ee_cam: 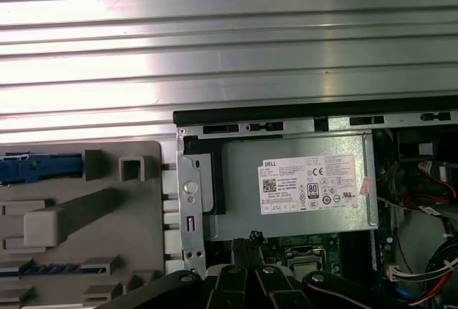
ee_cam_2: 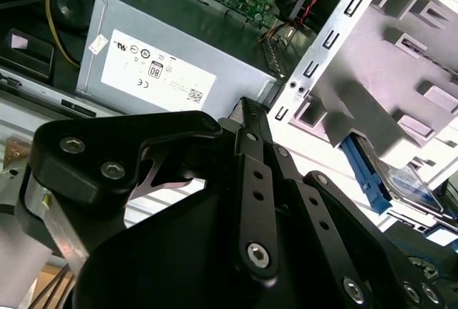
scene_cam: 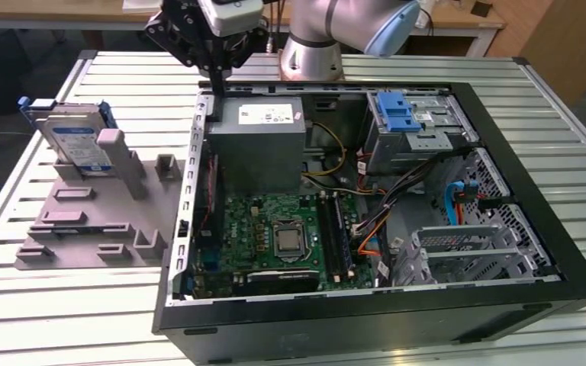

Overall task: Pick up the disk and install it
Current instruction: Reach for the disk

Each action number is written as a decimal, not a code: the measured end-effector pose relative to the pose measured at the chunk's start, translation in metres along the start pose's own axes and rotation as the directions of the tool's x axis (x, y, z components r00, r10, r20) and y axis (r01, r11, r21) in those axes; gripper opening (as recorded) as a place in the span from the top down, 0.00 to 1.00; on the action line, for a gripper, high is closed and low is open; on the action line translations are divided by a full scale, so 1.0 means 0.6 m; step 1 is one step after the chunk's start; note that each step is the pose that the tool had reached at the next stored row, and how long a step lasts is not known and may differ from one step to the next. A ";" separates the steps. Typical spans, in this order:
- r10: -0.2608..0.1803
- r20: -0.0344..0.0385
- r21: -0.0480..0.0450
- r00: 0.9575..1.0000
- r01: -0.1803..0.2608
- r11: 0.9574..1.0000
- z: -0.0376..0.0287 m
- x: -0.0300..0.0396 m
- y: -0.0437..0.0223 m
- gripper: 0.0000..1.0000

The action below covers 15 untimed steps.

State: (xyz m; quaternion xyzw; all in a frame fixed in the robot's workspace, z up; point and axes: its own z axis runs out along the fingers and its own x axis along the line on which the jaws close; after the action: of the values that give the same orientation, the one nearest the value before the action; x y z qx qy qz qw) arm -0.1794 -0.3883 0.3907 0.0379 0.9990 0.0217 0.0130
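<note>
Exterior view's left holds the upright disk [scene_cam: 74,141], well apart from the gripper [scene_cam: 217,88], empty with fingers [ee_cam_2: 254,180] pressed together over the computer case [scene_cam: 375,329]; grasping likely needs them spread squarely.

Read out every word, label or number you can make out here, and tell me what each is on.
White sticker on the grey metal box: fine print and marks, too small to quote reliably.
White-and-blue label on the disk: print too small to read.
Nothing else carries text that can be read.
</note>
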 end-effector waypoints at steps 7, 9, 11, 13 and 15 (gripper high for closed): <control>0.000 0.000 0.000 1.000 0.000 1.000 0.000 0.007 0.001 0.89; 0.000 0.000 0.000 1.000 0.000 1.000 0.001 0.009 0.001 0.89; 0.000 0.000 0.000 1.000 0.000 1.000 0.001 0.011 0.001 0.89; 0.000 0.000 0.000 1.000 0.000 1.000 0.001 0.013 0.001 0.89; 0.000 0.000 0.000 1.000 0.000 1.000 0.001 0.015 0.001 0.89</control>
State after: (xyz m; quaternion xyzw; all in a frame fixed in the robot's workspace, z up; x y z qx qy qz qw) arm -0.1881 -0.3870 0.3899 0.0379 0.9990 0.0217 0.0130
